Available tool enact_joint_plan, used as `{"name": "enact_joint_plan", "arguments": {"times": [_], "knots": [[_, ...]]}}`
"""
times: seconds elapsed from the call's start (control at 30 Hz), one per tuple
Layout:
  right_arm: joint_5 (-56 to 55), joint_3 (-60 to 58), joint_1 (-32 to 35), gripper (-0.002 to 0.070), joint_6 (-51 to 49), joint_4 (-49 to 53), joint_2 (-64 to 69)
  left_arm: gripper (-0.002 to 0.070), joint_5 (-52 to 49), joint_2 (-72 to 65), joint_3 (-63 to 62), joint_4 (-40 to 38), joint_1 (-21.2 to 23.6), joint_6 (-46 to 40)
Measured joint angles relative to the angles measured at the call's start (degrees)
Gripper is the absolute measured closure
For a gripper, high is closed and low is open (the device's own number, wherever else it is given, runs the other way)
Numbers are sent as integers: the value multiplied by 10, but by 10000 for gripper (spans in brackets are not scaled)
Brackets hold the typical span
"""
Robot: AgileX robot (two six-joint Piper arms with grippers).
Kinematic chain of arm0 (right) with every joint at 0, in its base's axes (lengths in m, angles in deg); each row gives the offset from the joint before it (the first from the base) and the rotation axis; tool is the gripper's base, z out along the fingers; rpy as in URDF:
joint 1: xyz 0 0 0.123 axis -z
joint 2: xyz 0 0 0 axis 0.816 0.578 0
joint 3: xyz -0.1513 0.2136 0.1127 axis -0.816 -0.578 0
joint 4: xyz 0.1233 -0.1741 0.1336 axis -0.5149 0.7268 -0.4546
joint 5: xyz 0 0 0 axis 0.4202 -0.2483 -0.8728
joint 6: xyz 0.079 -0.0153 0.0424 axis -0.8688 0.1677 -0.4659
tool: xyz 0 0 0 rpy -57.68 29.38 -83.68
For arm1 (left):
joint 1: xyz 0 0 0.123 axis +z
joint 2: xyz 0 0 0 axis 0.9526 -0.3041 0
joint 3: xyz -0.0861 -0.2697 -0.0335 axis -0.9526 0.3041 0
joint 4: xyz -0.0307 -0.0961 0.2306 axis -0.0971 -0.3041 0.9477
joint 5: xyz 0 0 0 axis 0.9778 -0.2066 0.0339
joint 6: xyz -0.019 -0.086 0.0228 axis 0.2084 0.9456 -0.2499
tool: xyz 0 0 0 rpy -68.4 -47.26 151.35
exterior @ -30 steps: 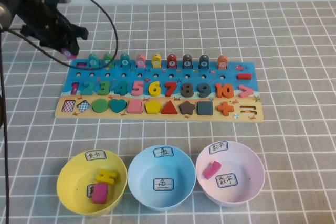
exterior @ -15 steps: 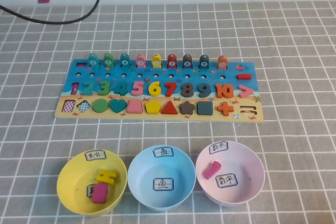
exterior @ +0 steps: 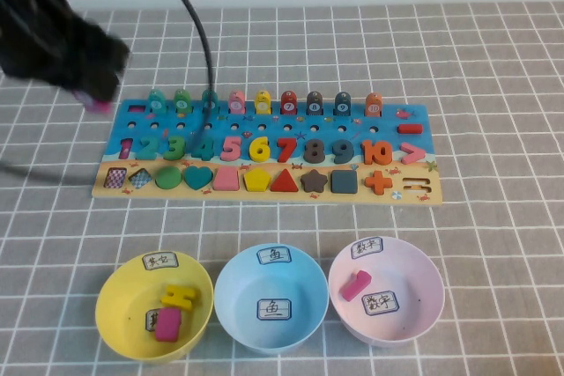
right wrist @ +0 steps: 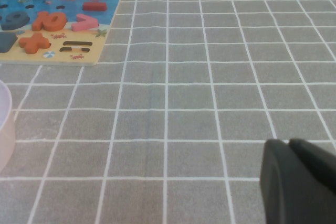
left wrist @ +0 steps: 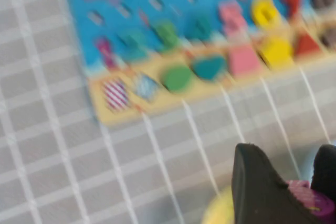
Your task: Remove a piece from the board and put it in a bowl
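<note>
My left gripper (exterior: 93, 101) hangs over the table just off the board's far left corner and is blurred. It is shut on the small magenta piece (exterior: 96, 106), which shows between the two black fingers in the left wrist view (left wrist: 311, 201). The board (exterior: 395, 121) lies across the middle of the table with numbers, shapes and a row of fish pegs; its left end also shows in the left wrist view (left wrist: 79, 19). The light blue bowl (exterior: 300, 292) stands empty at the front centre. My right gripper (right wrist: 294, 182) is shut and empty, low over bare cloth to the right of the board.
A yellow bowl (exterior: 123, 305) with a yellow and a magenta block stands front left. A pink bowl (exterior: 414, 275) with a magenta block stands front right. A black cable (exterior: 198, 33) hangs over the board's far left. A grey checked cloth covers the table.
The left arm, with the magenta piece in its gripper, moved to the top left corner half a second ago and has come back higher up beside the board's far left corner.
</note>
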Motion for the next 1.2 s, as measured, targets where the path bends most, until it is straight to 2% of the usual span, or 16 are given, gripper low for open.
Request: {"name": "enact_joint_plan", "arguments": {"times": [0.2, 0.67, 0.77, 0.9, 1.1, 1.2], "knots": [[0, 0, 0, 694, 0, 0, 0, 488, 24, 79, 142, -1, -78, 2], [0, 0, 0, 694, 0, 0, 0, 488, 303, 125, 395, -6, -267, 12], [0, 0, 0, 694, 0, 0, 0, 488, 356, 125, 425, -23, -279, 41], [0, 0, 0, 694, 0, 0, 0, 488, 378, 115, 434, -29, -280, 99], [0, 0, 0, 694, 0, 0, 0, 488, 378, 71, 425, -30, -280, 199], [0, 0, 0, 694, 0, 0, 0, 488, 364, 43, 412, -30, -280, 217]]}}
